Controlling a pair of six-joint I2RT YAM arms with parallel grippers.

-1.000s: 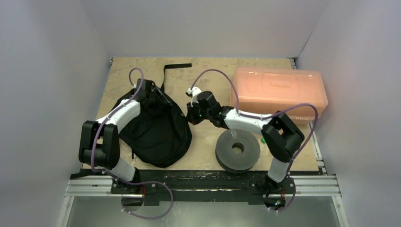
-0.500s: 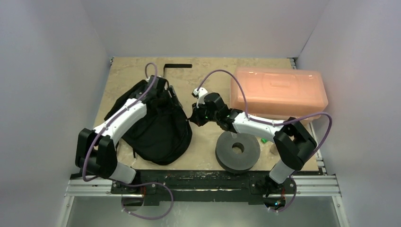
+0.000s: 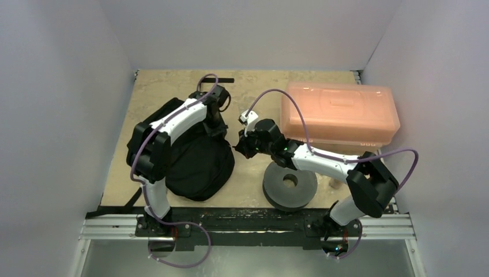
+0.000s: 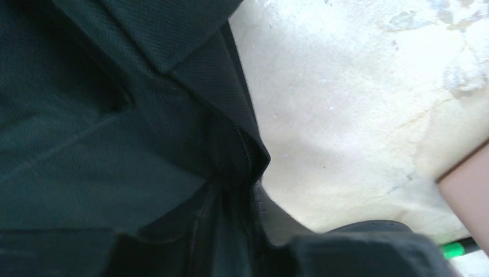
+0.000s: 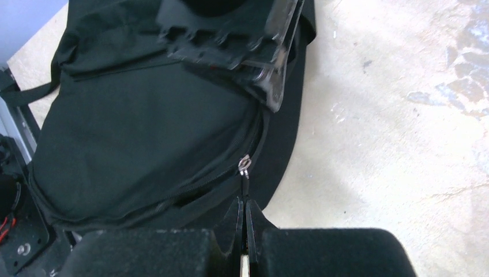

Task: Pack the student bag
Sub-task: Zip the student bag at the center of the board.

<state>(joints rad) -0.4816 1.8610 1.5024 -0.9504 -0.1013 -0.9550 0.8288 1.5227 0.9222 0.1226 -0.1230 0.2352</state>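
The student bag (image 3: 193, 158), a floppy black backpack, lies on the left of the table. My left gripper (image 3: 217, 117) is at the bag's far right edge, shut on a fold of its fabric (image 4: 230, 190) beside the zipper. My right gripper (image 3: 242, 145) is just right of the bag, shut on the thin black pull cord (image 5: 243, 187) of the silver zipper slider (image 5: 244, 166). The zipper track (image 5: 190, 190) runs left from the slider. The left gripper's body (image 5: 242, 40) shows above the slider in the right wrist view.
A translucent orange lidded box (image 3: 340, 112) stands at the back right. A dark grey spool (image 3: 290, 183) lies at the front, right of the bag, under my right arm. A black strap end (image 3: 222, 80) lies at the back. Grey walls enclose the table.
My left arm has swung right along the bag's top edge, drawing the fabric with it. My right gripper has shifted slightly right and nearer, still closed.
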